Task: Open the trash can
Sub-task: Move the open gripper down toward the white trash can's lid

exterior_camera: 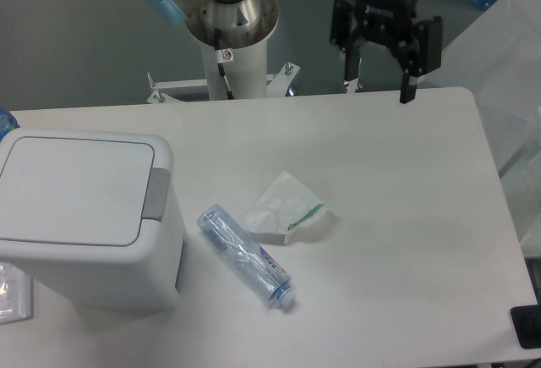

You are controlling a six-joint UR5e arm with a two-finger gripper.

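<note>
White trash can lid closed, hand released, fingers spread, well apart above table's far edge

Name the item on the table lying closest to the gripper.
The crumpled white wrapper with the green stripe. It lies nearer the open gripper than the clear bottle or the trash can at the left.

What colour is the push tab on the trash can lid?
Grey, against the white trash can; the push tab shows plainly in the fixed camera view.
</note>
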